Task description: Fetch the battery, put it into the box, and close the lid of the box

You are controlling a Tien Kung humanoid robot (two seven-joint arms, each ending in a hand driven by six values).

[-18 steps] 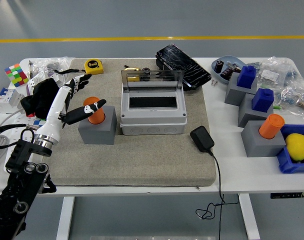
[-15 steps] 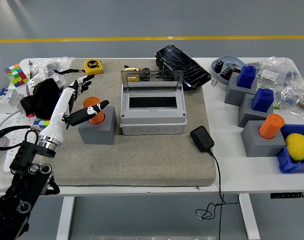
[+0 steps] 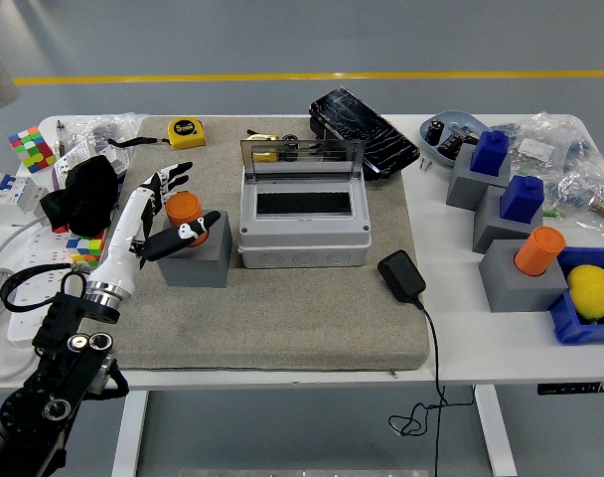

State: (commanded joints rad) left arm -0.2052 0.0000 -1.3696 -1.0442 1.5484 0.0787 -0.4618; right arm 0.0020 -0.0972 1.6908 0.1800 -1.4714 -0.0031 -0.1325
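The grey box (image 3: 303,221) sits at the centre of the frame on a beige mat (image 3: 282,308), its clear lid (image 3: 302,157) standing upright at the back; the inside shows only a dark slot. Just left of it, an orange battery (image 3: 183,210) stands in a grey block (image 3: 195,253). The left hand (image 3: 161,214) reaches around the battery with fingers spread, thumb crossing in front of it and the other fingertips behind; whether any of them touch it is hard to tell. The right hand is out of view.

At the right, three more grey blocks hold two blue pieces (image 3: 493,152) and another orange cylinder (image 3: 537,250). A blue bin (image 3: 570,323), cut off by the right edge, holds a yellow fruit (image 3: 591,291). A blue-grey dish (image 3: 451,134) in the upper right holds small dark parts too small to name.

A black charger (image 3: 402,276) lies on the mat's right edge, its cable dropping over the table (image 3: 481,348) front. The mat's lower half lies bare in front of the box. Clutter crowds the left edge: a colour cube (image 3: 28,148), a black cloth (image 3: 80,194) and a white power strip (image 3: 14,288).
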